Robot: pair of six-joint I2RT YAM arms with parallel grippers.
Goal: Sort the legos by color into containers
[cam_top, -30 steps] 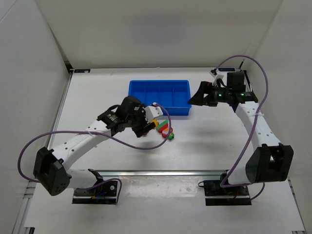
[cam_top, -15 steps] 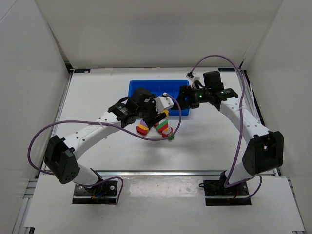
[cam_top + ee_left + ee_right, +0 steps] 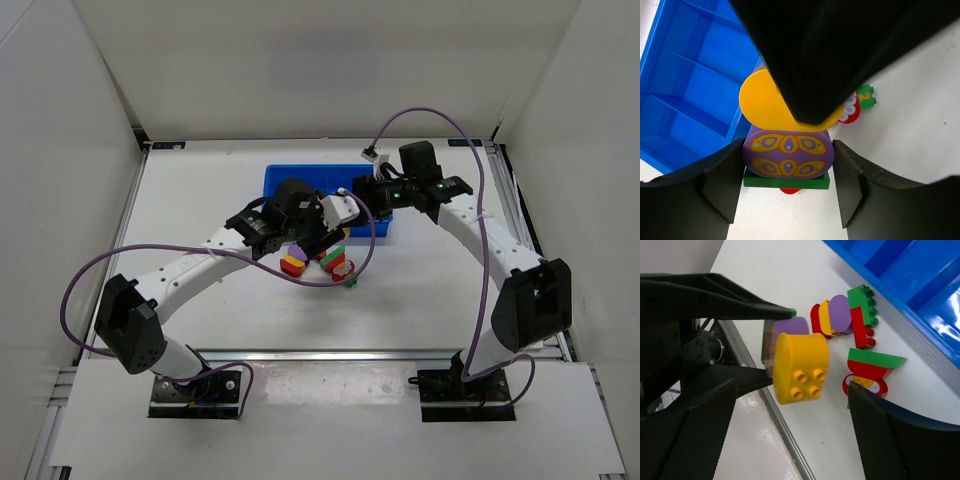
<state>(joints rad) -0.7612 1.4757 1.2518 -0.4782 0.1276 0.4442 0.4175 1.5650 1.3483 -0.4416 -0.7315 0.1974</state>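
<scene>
Left wrist view: left gripper (image 3: 787, 145) clamped across purple oval plastic piece (image 3: 787, 152), green block (image 3: 786, 181) under it, yellow rounded studded block (image 3: 800, 367) against it, just beside blue plastic tray (image 3: 685, 75). Right gripper (image 3: 791, 387) spread wide, yellow block dead ahead between its 2 fingers, studs facing it.

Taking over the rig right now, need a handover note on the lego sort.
Left gripper: shut on a stack of yellow, purple and green legos, held at the tray's near edge.
Right gripper: open, empty, facing the stack's yellow piece.
Other legos: clustered on the table just in front of the tray.
Done: nothing; no piece shows in the tray.
Left: split the stack, then sort everything by color.
</scene>
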